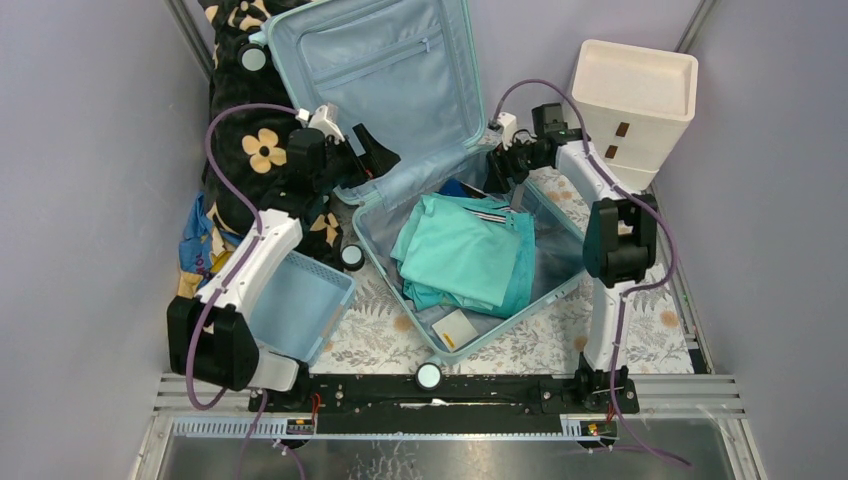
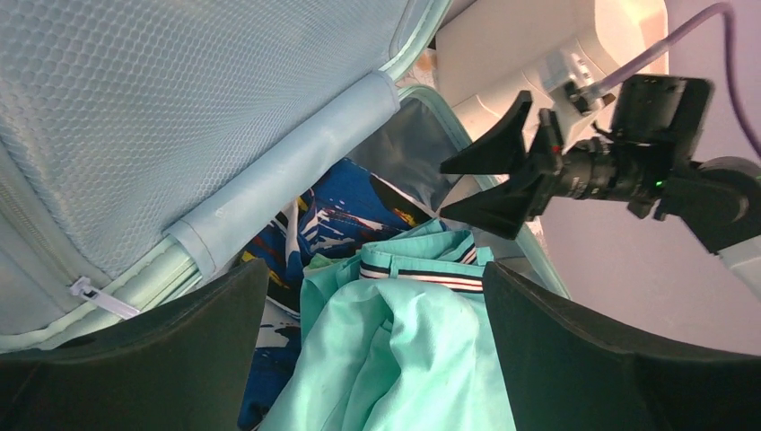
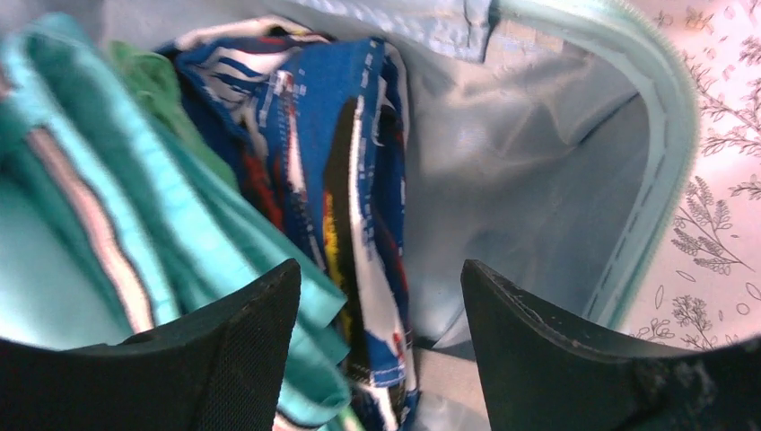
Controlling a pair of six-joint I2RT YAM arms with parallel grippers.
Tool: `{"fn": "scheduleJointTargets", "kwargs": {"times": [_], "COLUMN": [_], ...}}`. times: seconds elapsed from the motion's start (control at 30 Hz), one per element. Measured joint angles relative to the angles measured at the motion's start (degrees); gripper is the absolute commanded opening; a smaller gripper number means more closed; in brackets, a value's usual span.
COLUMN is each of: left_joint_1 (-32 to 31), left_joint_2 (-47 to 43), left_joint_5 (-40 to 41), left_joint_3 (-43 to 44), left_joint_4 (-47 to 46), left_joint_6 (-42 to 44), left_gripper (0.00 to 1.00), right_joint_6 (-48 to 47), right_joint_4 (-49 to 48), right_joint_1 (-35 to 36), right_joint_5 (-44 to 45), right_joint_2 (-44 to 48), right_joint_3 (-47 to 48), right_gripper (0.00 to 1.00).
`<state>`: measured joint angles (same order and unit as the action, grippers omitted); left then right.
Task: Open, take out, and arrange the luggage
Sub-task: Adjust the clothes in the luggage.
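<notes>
Lying open on the table, the luggage has its lid propped at the back and its base, long axis far to near, full of teal clothes. Left gripper and right gripper hover open and empty at the hinge end. The right seems nearer, just above a blue garment beside the far wall, where the cloth looks soft and room tight.

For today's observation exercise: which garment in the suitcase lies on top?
The plain mint-green garment; the blue patterned garment only peeks out beneath it.
</notes>
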<state>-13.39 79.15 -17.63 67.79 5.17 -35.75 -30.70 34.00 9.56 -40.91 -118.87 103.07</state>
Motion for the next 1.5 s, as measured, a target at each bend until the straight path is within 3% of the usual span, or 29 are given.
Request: {"fn": "scheduleJointTargets", "kwargs": {"times": [0.17, 0.27, 0.33, 0.47, 0.6, 0.9, 1.03, 1.2, 1.5], "left_joint_1": [-0.39, -0.87, -1.29, -1.64, -1.64, -3.52, -6.27, -8.85, -8.94], "left_joint_2": [3.52, 5.01, 6.27, 8.13, 8.35, 8.96, 11.45, 14.45, 24.70], "left_joint_5": [0.11, 0.04, -0.13, -1.07, -2.21, -6.93, -9.07, -9.14, -10.99], "left_joint_3": [0.72, 1.14, 2.03, 3.87, 4.50, 4.50, 4.35, 0.35, 1.81], "left_joint_4": [-0.63, -0.92, -0.90, -0.79, -0.57, -0.44, -1.73, -8.96, -17.62], "left_joint_6": [-3.74, -4.83, -5.07, -4.79, -4.02, 0.94, 4.63, 8.59, 12.59], "left_gripper": [0.95, 0.95, 0.95, 0.96, 0.96, 0.94, 0.93, 0.93, 0.90], "right_joint_6": [-1.81, -2.56, -3.06, -4.04, -5.16, -9.03, -11.61, -15.23, -22.56], "right_joint_4": [-0.07, -0.07, 0.17, 1.88, -1.73, -5.66, -3.34, -1.09, -0.50], "right_joint_1": [1.79, 3.32, 3.91, 4.87, 6.12, 9.73, 11.23, 11.67, 11.82], "right_joint_5": [2.08, 2.78, 2.69, 0.76, -0.28, -4.31, -6.93, -8.44, -12.46], "right_joint_2": [-5.11, -6.91, -7.93, -8.66, -5.25, 7.69, 7.54, 5.86, 8.44], "right_joint_3": [1.88, 2.97, 3.17, 2.54, -3.87, -13.70, -13.16, -13.11, -18.51], "right_gripper": [0.74, 0.69, 0.58, 0.25, 0.08, 0.08, 0.10, 0.24, 0.24]}}
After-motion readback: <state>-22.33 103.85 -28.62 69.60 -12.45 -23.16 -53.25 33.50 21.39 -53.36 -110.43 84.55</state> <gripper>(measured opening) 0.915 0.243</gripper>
